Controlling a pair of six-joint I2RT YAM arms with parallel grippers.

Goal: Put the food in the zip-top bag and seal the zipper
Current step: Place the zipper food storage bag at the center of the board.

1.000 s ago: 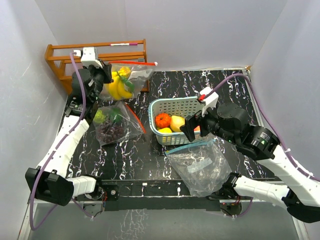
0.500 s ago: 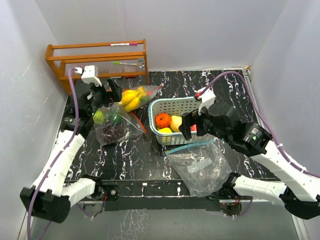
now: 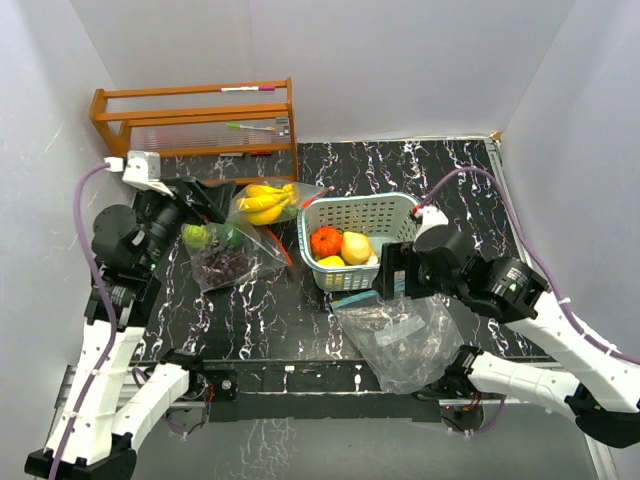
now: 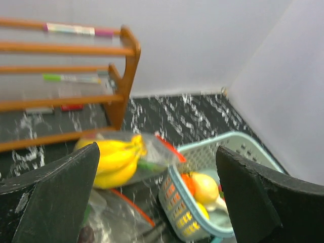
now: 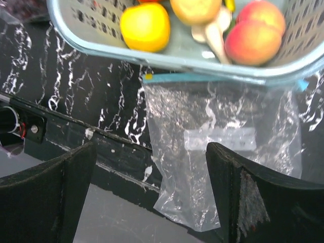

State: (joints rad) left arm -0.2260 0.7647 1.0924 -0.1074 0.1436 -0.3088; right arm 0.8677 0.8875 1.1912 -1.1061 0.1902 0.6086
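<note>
Just ahead of the left end effector (image 3: 200, 201), the bananas (image 3: 265, 203) lie inside a clear zip-top bag (image 3: 302, 192) with a red zipper, resting on the table (image 3: 270, 310). Beside that end effector, a second bag (image 3: 257, 246) holds the purple grapes (image 3: 225, 264) and a lime-green fruit (image 3: 200, 235). The left end effector stands wide, with nothing between its fingers (image 4: 55, 197).

More food sits in the pale blue basket (image 3: 360, 201) just beyond the right end effector (image 3: 397, 272): a small pumpkin (image 3: 325, 241), a yellow fruit (image 5: 147, 25) and a peach (image 5: 253, 38). This end effector is also spread wide and carries nothing. It hovers over the zipper end of an empty bag (image 3: 400, 335), which lies flat against the basket's near wall and hangs over the table's near edge.

A wooden rack (image 3: 195, 125) stands beyond the left end effector, in the far left corner.
</note>
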